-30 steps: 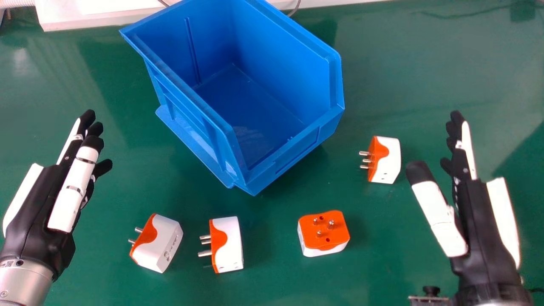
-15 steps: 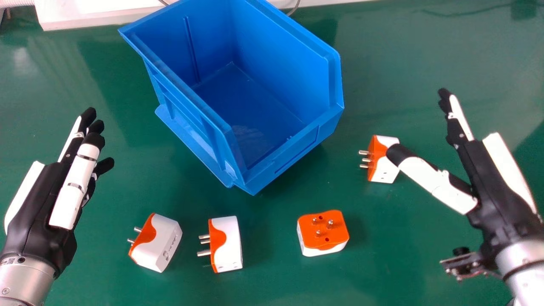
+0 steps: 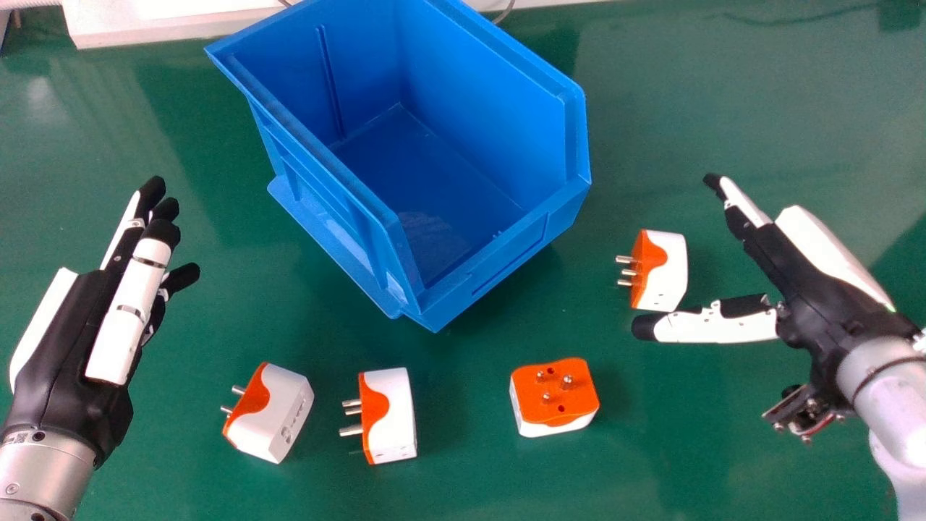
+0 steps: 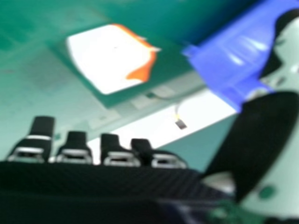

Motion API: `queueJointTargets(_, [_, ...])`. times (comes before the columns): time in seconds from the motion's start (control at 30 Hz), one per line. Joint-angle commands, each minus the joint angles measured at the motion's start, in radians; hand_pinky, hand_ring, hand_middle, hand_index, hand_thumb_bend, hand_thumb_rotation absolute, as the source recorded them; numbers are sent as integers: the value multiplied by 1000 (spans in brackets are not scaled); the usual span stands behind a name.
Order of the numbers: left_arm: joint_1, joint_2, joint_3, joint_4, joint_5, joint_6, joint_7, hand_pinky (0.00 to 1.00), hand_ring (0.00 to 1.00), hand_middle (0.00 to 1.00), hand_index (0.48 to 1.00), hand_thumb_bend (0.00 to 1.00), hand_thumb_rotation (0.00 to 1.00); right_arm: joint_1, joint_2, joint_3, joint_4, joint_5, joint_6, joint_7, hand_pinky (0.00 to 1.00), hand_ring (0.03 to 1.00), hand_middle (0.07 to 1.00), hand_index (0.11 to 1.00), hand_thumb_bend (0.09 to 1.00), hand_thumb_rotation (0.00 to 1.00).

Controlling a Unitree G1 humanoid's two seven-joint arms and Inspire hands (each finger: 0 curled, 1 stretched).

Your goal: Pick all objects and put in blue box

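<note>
1. Sorting has apparently yet to produce a result: four orange-and-white plug adapters lie on the green counter, outside the blue box, so by my judgement all four are left to do.
2. The far-right adapter sits right of the box's near end, prongs pointing left. The right hand is just to its right, thumb beside its near end; whether they touch, I cannot tell.
3. That hand is spread apart, thumb well away from the straight fingers, and holds nothing.
4. Nearer than the box lie the prongs-up adapter, the middle-left adapter and the leftmost adapter.
5. Left of these is the left hand, fingers extended, nothing gripped.
</note>
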Motion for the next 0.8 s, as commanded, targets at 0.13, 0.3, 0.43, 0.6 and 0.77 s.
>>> queueJointTargets(0.13, [-13,9,0,-9,9,4,7,919,1000,1000,1000,289,1000,-102,-64,51,66,-49,0,35,904,995,1000,987,758,361])
queueJointTargets(0.3, [-15,11,-1,-13,13,11,7,917,999,1000,1000,286,1000,-192,-89,107,180,-81,-41,42,916,995,1000,989,758,360])
queueJointTargets(0.43, [-18,12,-1,-11,17,11,7,917,999,1000,1000,286,1000,-263,-103,158,273,-117,-87,41,920,994,1000,972,754,359])
queueJointTargets(0.6, [-18,13,0,-11,18,12,5,915,998,1000,1000,288,1000,-353,-98,206,379,-148,-116,45,929,992,996,952,722,362])
queueJointTargets(0.77, [-9,11,1,-26,17,19,6,914,997,1000,1000,287,1000,-409,-94,237,428,-163,-122,68,938,990,992,943,703,347])
